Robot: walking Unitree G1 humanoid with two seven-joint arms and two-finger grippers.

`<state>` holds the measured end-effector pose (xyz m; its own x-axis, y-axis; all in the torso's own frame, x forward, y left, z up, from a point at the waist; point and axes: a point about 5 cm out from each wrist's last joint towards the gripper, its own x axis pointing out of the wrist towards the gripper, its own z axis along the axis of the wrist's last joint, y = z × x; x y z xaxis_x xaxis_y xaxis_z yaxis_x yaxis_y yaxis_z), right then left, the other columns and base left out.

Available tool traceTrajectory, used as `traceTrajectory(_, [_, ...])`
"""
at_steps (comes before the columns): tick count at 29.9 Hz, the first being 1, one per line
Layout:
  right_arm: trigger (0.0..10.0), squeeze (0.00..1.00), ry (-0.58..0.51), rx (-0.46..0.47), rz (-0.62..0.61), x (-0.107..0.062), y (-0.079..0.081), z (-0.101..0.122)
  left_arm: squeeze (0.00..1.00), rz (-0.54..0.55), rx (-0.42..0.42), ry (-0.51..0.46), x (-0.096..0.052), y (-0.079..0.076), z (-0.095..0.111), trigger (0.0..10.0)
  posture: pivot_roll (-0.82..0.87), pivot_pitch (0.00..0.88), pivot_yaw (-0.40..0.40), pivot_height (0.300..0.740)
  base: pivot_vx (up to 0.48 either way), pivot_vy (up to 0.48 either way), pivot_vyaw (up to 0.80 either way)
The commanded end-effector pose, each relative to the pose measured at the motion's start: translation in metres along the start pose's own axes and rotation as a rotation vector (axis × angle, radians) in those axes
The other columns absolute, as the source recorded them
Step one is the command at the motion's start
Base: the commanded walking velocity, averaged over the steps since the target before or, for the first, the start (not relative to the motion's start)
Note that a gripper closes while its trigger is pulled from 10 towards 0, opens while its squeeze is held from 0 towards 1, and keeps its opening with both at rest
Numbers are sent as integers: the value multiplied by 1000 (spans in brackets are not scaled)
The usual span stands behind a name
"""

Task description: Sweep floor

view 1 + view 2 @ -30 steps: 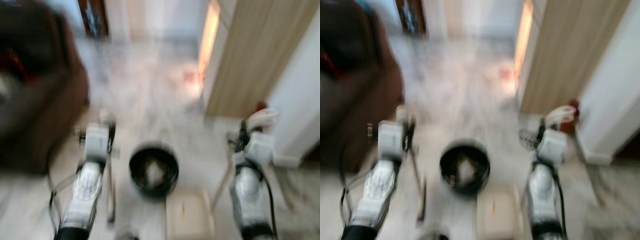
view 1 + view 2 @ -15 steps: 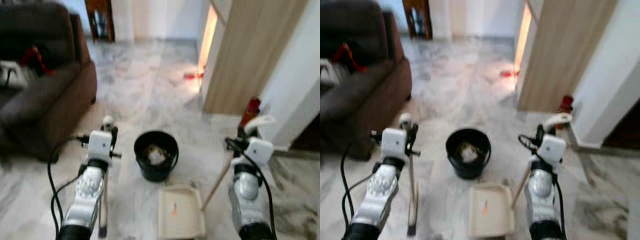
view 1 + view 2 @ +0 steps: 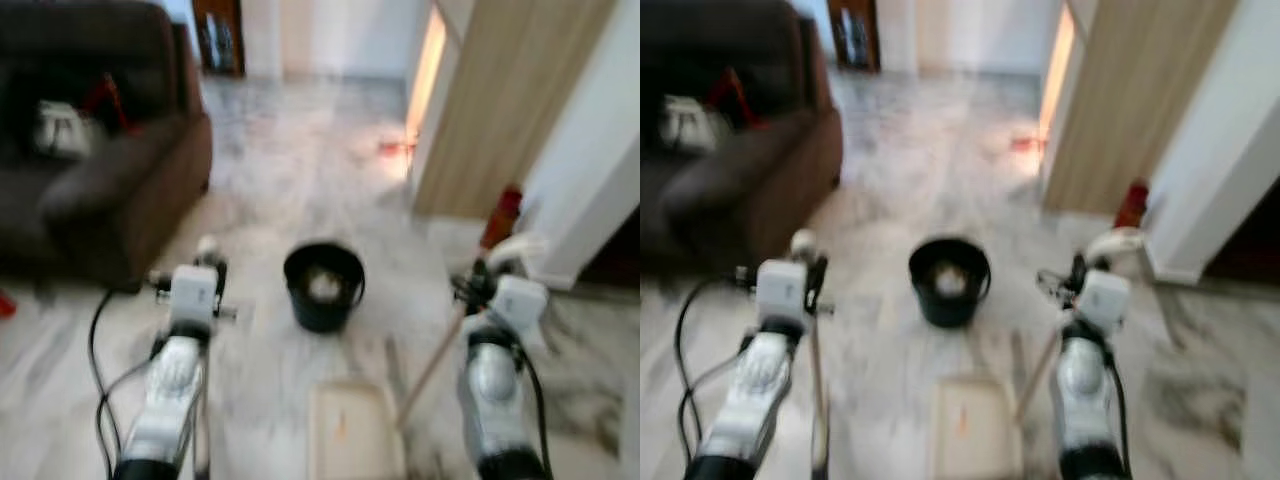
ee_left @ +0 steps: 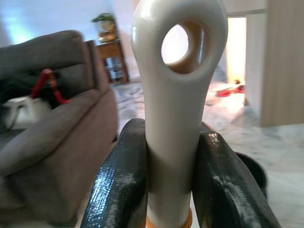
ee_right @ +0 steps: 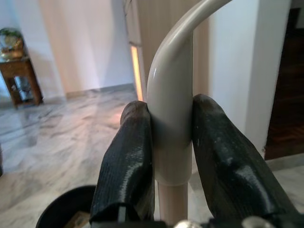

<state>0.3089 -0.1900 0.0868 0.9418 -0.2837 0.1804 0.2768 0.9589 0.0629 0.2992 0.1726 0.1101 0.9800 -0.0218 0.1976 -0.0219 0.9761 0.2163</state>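
Two grippers, left (image 4: 172,190) and right (image 5: 173,156), each clamp one handle.

**Free room and obstacles**

Bucket (image 3: 324,286) stands mid-floor, between both arms and ahead of them. Dustpan (image 3: 345,440) lies on the floor nearer, between the arms. Sofa (image 3: 95,190) blocks the left side. Wooden panel (image 3: 500,100) and white wall (image 3: 590,180) close the right. Marble floor (image 3: 300,160) beyond the bucket open.

The right gripper (image 5: 172,142) clamps both black fingers (image 5: 124,164) on a cream curved handle (image 5: 172,102). A black bucket (image 5: 64,206) rim sits below on the marble floor (image 5: 52,142); a wooden table (image 5: 19,76) stands far off.
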Motion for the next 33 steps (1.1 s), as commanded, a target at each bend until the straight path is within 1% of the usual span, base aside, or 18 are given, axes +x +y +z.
traceTrajectory(1, [10000, 0, -36, -7, -10, 6, -5, 9, 0, -14, -6, -60, 8, -6, 13, 10000, 158, 0, -64, 740, 0, 0, -800])
traceTrajectory(12, [10000, 0, -30, -8, -4, 6, -5, 8, 0, -14, -2, -62, 8, -7, 14, 10000, 155, 0, -66, 740, 0, 0, -800])
traceTrajectory(13, [10000, 0, -30, -10, -4, 6, -5, 8, 0, -5, 26, -59, 8, -7, 13, 10000, 153, 0, -67, 740, 0, 0, -800])
traceTrajectory(15, [10000, 0, -29, -11, -3, 7, -4, 8, 0, 4, 50, -60, 9, -6, 13, 10000, 153, 0, -67, 740, 0, 0, -800])
traceTrajectory(19, [10000, 0, -28, -11, -1, 7, -3, 8, 0, 12, 49, -63, 9, -4, 13, 10000, 156, 0, -68, 740, 0, -446, -800])
traceTrajectory(20, [10000, 0, -27, -11, 2, 6, -2, 8, 0, 18, 35, -62, 9, -3, 13, 10000, 158, 0, -69, 740, 0, 0, -800])
traceTrajectory(23, [10000, 0, -25, -12, 5, 6, -1, 7, 0, 20, 36, -62, 9, -2, 13, 10000, 159, 0, -69, 740, 0, 0, -800])
traceTrajectory(25, [10000, 0, -24, -14, 7, 6, -1, 8, 0, 19, 48, -62, 9, -2, 13, 10000, 159, 0, -69, 740, 0, 0, -800])
traceTrajectory(26, [10000, 0, -25, -15, 7, 6, -2, 8, 0, 18, 64, -61, 9, -3, 13, 10000, 157, 0, -70, 740, 0, -289, -800])
traceTrajectory(29, [10000, 0, -24, -16, 5, 7, -2, 8, 0, 18, 71, -61, 9, -3, 13, 10000, 155, 0, -71, 740, 0, -416, -800])
traceTrajectory(31, [10000, 0, -23, -17, 5, 7, -3, 8, 0, 21, 62, -65, 9, -4, 13, 10000, 154, 0, -72, 740, 0, -480, -800])
traceTrajectory(32, [10000, 0, -23, -17, 6, 7, -3, 8, 0, 30, 42, -67, 9, -4, 14, 10000, 155, 0, -72, 740, 0, 0, -800])
traceTrajectory(33, [10000, 0, -23, -17, 7, 7, -3, 8, 0, 32, 40, -67, 9, -4, 14, 10000, 155, 0, -72, 740, 0, 0, -800])
